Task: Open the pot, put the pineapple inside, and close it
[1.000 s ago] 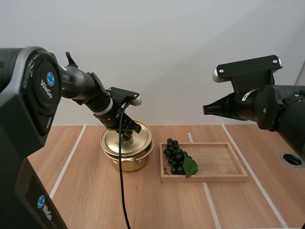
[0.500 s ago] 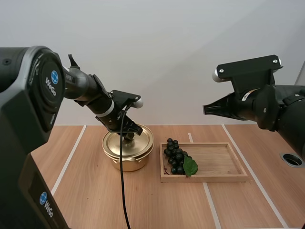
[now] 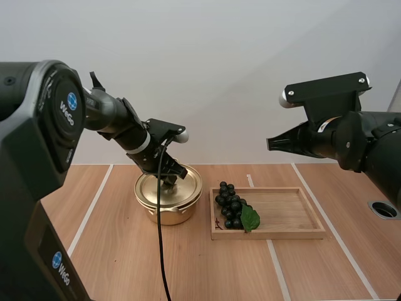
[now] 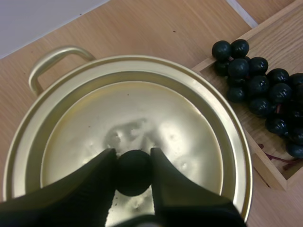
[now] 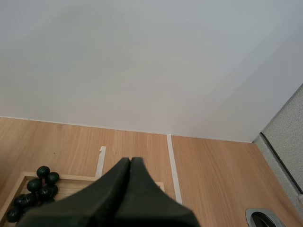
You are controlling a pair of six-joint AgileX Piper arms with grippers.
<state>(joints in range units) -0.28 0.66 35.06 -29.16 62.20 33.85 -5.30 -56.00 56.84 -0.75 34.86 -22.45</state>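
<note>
Left gripper (image 4: 133, 160) pinches the knob (image 4: 134, 178) of the lid (image 4: 184, 118), which sits on the pot (image 3: 166, 213). A shallow grip could slip on lifting. Right gripper (image 5: 130, 163) hangs closed above the tray (image 3: 294, 216) holding the grapes (image 3: 230, 207).

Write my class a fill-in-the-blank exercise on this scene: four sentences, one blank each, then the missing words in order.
1. The left gripper pinches the black ____ of the lid.
2. The lid sits closed on the gold ____.
3. The fruit lying in the wooden tray is a bunch of ____.
4. The right gripper, raised over the table, has its fingers ____.

Missing words: knob; pot; grapes; shut.
</note>
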